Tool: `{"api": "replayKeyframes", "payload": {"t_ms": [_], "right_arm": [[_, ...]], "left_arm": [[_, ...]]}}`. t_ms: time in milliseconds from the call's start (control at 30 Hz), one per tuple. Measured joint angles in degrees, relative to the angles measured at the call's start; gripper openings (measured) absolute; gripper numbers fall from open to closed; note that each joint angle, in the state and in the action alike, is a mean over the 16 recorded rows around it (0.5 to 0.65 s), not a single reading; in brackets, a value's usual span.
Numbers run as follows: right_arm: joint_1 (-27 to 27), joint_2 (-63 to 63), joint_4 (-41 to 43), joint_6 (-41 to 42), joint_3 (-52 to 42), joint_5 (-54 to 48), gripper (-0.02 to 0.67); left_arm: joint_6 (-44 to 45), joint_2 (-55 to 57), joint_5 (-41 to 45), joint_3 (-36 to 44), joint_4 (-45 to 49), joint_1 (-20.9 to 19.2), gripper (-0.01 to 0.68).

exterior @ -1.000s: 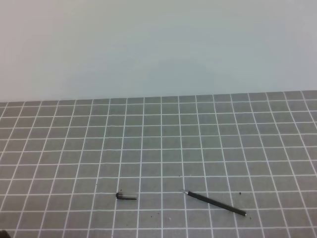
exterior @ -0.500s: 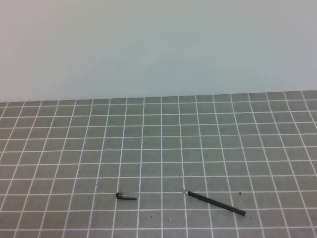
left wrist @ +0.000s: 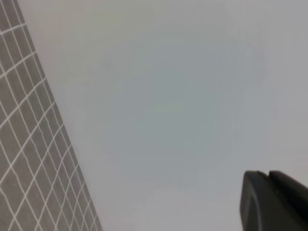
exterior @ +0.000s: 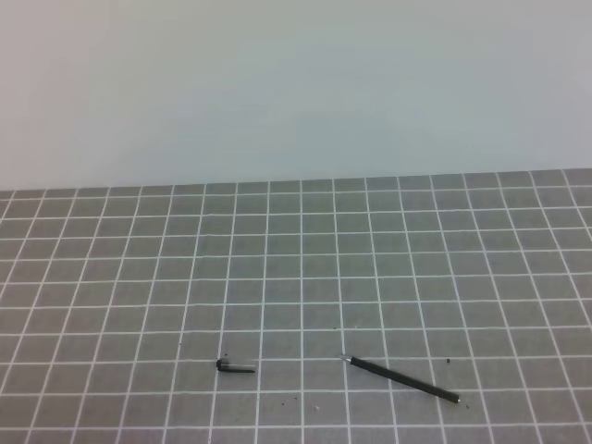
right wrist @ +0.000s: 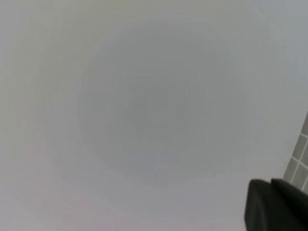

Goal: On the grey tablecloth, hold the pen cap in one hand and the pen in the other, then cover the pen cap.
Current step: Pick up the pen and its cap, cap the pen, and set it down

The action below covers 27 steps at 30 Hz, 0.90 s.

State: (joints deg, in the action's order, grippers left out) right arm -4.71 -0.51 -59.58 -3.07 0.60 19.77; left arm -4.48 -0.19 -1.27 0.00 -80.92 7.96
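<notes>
The pen cap [exterior: 235,366], short and black, lies on the grey tablecloth [exterior: 416,250] near the front, left of the middle. To its right lies the slim black pen [exterior: 402,379], slanted, with its silvery tip pointing toward the cap. Neither gripper appears in the high view. In the left wrist view my left gripper [left wrist: 268,175] shows at the lower right with its dark fingers pressed together, holding nothing. The right wrist view shows my right gripper [right wrist: 270,184] the same way, shut and empty. Both wrist views face the pale wall, far from pen and cap.
A plain pale wall [exterior: 296,83] rises behind the cloth's far edge. A strip of gridded cloth [left wrist: 24,159] shows at the left of the left wrist view, and a sliver of cloth [right wrist: 301,163] at the right of the right wrist view.
A small dark shape at the bottom left corner of the high view a second ago is gone now. Pen and cap have not moved.
</notes>
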Motion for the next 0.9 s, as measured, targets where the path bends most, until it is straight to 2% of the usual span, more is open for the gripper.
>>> {"api": "replayKeyframes", "payload": {"t_ms": [367, 600, 900], "right_arm": [[0.0, 0.0, 16.5, 1.4, 8.1, -5.5, -0.001], [0.0, 0.0, 20.8, 6.1, 12.1, -9.1, -0.003], [0.0, -0.1, 22.5, 15.9, 15.5, -19.0, -0.004]], "left_arm": [[3.9, 0.0, 2.1, -0.2, 0.0, 0.0, -0.003], [14.8, 0.1, 4.9, -0.9, 0.0, 0.0, -0.003], [30.9, 0.4, 10.3, -2.9, 0.1, 0.0, -0.003]]}}
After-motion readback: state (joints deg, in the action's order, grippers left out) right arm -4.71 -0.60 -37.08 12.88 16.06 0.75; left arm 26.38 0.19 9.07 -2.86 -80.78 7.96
